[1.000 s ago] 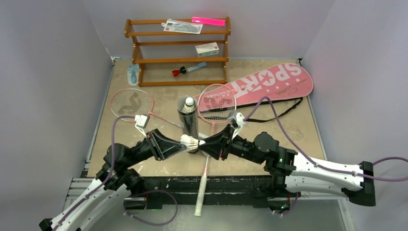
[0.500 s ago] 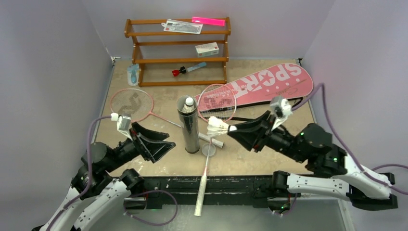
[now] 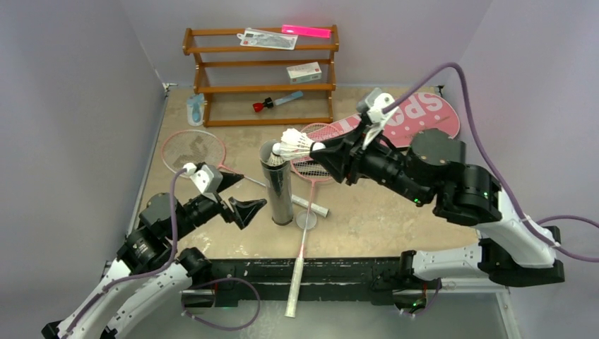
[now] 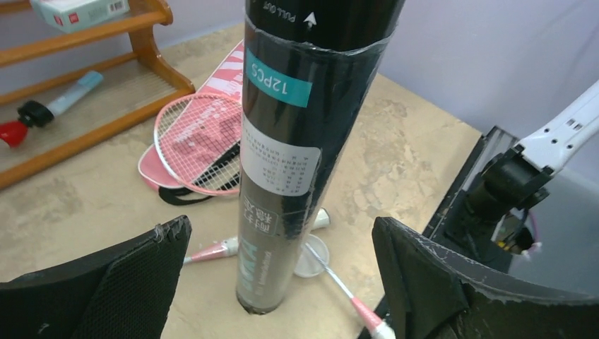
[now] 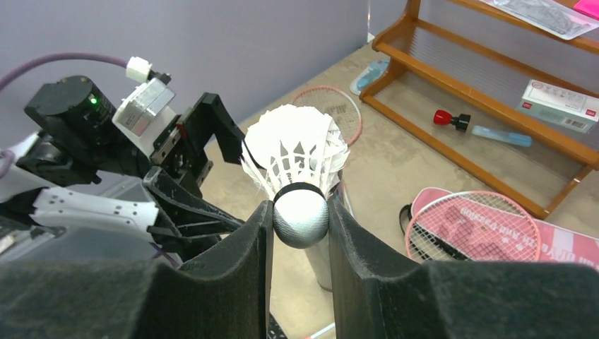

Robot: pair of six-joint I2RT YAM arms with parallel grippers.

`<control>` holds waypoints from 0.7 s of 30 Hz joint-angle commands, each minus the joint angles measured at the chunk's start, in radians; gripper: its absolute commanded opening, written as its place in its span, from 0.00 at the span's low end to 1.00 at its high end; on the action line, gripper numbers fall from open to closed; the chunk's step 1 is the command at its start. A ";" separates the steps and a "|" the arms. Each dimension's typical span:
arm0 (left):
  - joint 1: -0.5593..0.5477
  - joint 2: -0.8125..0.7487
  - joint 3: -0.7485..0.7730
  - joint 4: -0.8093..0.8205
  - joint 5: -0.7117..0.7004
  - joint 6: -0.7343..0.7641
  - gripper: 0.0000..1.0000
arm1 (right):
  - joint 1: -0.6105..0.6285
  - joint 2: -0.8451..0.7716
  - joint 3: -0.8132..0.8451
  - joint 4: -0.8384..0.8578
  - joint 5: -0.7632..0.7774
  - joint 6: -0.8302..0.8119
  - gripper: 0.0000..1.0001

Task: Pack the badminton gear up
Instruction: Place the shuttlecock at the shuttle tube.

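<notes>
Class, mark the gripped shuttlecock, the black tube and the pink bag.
shuttlecock (image 5: 300,216): right wrist view, on its rounded cork.
black tube (image 4: 280,164): left wrist view, on its white label.
pink bag (image 3: 443,119): top external view, near its right end.

- Light even, diffuse; shadows faint, soft.
- Pink strip (image 3: 306,31) on rack (image 3: 263,88) overexposed; shuttlecock (image 5: 297,152) feathers bright, detail retained.
- Wrist views wide-angle; nearest parts slightly soft.

L arm is crouching low at near-left, forearm pointing right, gripper (image 3: 242,195) w/ jaws gaping wide. R arm is reaching up & leftward, elbow raised, gripper (image 3: 319,151) pinching shuttlecock (image 3: 293,143) by its cork.
</notes>
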 commanded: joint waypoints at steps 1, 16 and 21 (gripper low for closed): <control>-0.005 0.052 0.016 0.101 0.050 0.188 1.00 | 0.004 0.041 0.088 -0.029 -0.002 -0.066 0.21; -0.004 0.261 -0.001 0.340 0.092 0.232 1.00 | 0.004 0.014 0.086 0.027 -0.022 -0.112 0.23; -0.004 0.328 0.007 0.405 0.124 0.229 1.00 | 0.004 0.005 0.080 0.034 -0.016 -0.127 0.23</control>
